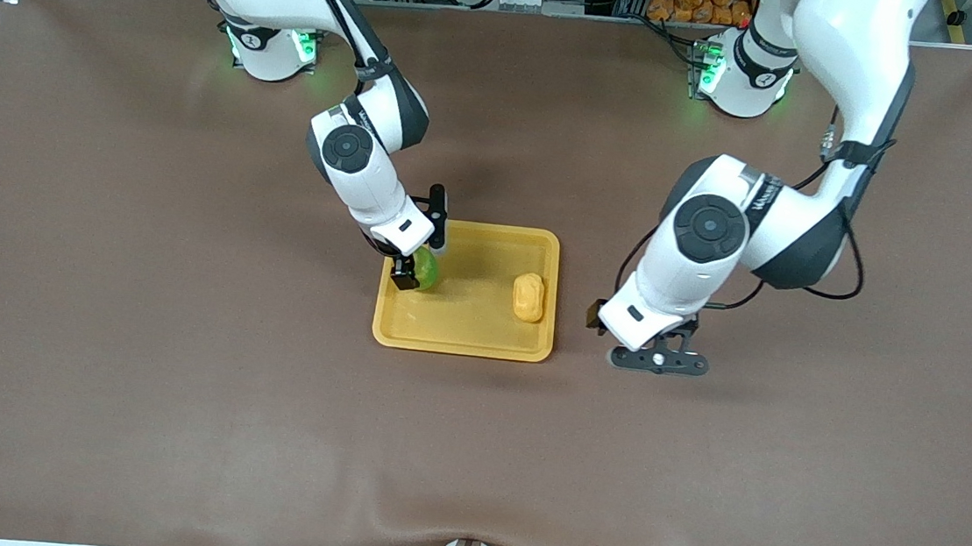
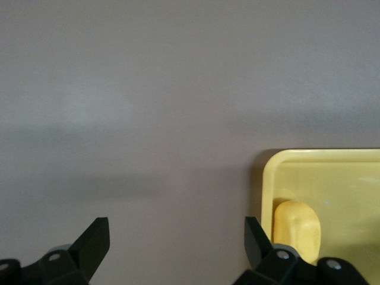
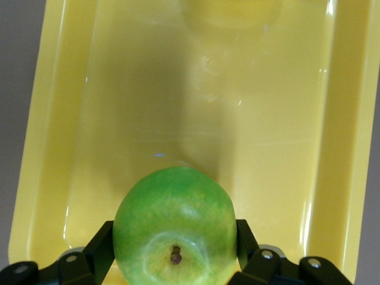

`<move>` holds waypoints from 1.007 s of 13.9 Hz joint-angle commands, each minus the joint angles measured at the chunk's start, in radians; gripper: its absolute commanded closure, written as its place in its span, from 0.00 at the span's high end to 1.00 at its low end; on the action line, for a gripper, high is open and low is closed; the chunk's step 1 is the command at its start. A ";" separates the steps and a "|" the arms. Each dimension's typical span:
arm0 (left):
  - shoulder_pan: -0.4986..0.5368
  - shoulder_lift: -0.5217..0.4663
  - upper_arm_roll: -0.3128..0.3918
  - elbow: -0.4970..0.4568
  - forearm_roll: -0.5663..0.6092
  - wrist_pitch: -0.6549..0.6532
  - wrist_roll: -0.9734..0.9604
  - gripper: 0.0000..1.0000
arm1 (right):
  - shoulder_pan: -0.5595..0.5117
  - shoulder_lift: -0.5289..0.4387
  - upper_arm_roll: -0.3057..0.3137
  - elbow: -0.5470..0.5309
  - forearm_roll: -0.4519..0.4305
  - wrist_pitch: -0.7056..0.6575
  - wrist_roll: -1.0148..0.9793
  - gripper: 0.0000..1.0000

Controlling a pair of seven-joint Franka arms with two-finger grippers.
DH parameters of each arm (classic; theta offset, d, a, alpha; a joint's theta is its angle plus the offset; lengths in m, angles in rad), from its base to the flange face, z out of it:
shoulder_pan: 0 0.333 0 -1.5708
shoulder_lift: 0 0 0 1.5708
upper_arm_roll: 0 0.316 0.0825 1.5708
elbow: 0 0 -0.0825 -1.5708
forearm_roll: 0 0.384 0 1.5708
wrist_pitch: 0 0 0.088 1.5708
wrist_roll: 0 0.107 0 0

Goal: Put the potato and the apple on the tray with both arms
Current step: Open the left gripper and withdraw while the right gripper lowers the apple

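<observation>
Right wrist view, round bright-green apple (image 3: 175, 228), brown stem dimple, glossy skin

- A bright-green apple (image 3: 175, 228) fills the lower centre of the frame, its dark stem dimple facing the camera.
- The right gripper (image 3: 176, 249) has its black fingers (image 3: 100, 246) pressed against both sides of the fruit.
- The yellow tray (image 3: 53, 148) spans nearly the whole frame, its raised rim running along both edges.
- At the top centre, a pale-yellow shape, possibly the potato (image 3: 228, 12), lies blurred on the tray.
</observation>
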 commanded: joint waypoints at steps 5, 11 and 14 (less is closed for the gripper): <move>0.131 -0.181 -0.009 -0.015 0.001 -0.205 0.221 1.00 | -0.003 -0.010 -0.002 -0.012 -0.012 0.042 -0.051 1.00; 0.206 -0.287 -0.006 -0.015 0.010 -0.308 0.294 1.00 | -0.019 -0.030 -0.002 -0.013 -0.010 0.027 -0.045 1.00; 0.266 -0.327 -0.009 -0.015 0.002 -0.340 0.370 1.00 | -0.048 -0.080 -0.002 -0.010 -0.010 -0.088 -0.043 1.00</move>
